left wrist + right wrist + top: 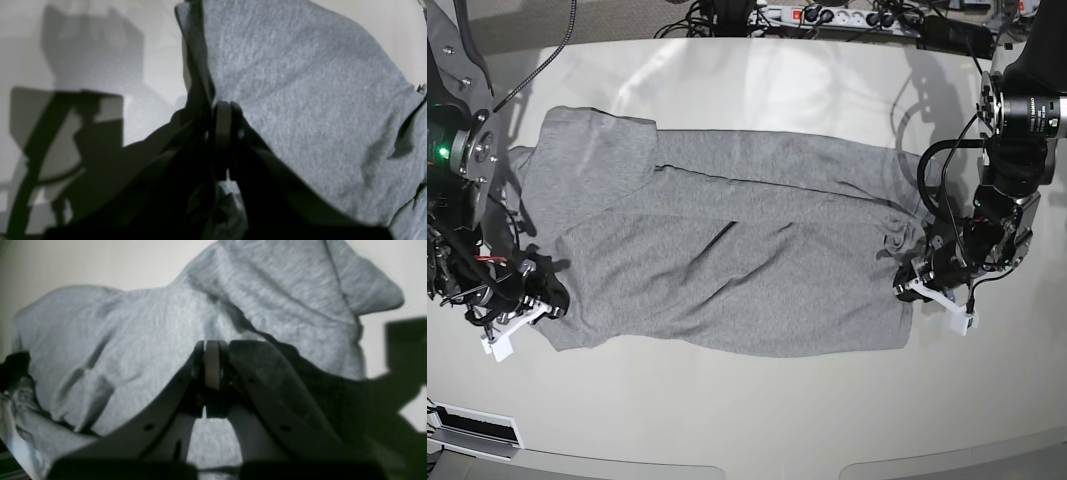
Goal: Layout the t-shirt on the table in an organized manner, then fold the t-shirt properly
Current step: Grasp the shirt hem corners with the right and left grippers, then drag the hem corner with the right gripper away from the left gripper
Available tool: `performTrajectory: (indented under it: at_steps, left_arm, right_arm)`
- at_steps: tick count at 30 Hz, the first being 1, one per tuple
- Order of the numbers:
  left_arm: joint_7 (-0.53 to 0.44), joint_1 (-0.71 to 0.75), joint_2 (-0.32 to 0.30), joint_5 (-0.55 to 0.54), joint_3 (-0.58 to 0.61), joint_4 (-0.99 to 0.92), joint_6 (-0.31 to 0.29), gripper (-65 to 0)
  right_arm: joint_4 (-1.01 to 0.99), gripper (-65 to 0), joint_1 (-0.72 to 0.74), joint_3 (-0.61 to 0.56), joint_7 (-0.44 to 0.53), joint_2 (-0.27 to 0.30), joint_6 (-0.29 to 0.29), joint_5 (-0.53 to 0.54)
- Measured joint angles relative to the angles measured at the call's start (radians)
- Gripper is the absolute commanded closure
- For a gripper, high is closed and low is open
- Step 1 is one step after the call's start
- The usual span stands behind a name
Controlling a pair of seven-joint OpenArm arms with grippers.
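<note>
The heather-grey t-shirt (727,260) lies spread sideways on the off-white table (757,420), plain side up, with long creases and one sleeve folded over at the upper left. In the base view my left gripper (909,287) is at the shirt's right edge, shut on the cloth. In the left wrist view its jaws (223,110) are together and the fabric (300,100) rises up to them. My right gripper (549,308) is at the lower left corner. In the right wrist view it (212,346) is closed where the grey cloth (133,340) bunches against the tips.
A power strip with tangled cables (837,15) runs along the table's far edge. The curved front edge (727,465) lies below the shirt. A flat white unit (472,430) sits at the near left corner. Both arm bases flank the shirt.
</note>
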Motion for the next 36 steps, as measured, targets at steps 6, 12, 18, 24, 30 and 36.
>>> performTrajectory:
  at_steps: [6,12,18,24,30,36]
  left_arm:
    - [0.003,0.000,-0.002,-0.002,0.000,0.000,0.000,0.0]
    - [0.003,0.000,-0.001,-0.015,0.000,0.000,-0.004,0.0]
    - [0.007,0.000,-0.001,-0.017,0.000,0.000,-0.004,0.0]
    - [0.006,0.001,-0.001,-0.016,0.000,0.000,-0.004,0.0]
    - [0.006,0.003,-0.002,-0.019,0.000,0.000,-0.007,0.0]
    - [0.008,0.002,-0.003,-0.016,0.000,0.000,-0.007,0.0]
  right_arm:
    - [0.028,-41.6,-0.057,0.000,0.036,0.008,-0.007,0.011]
    - [0.030,-41.7,-0.142,0.001,0.137,-0.004,-0.053,0.000]
    - [0.032,-12.3,-0.167,0.001,0.203,-0.007,-0.004,-0.021]
    - [0.147,0.0,-0.174,0.001,0.025,-0.006,0.000,0.005]
    - [0.485,0.0,-0.262,-0.001,-0.166,0.011,0.006,0.181]
    - [0.801,0.0,-0.469,-0.001,-0.257,0.046,0.007,0.275]
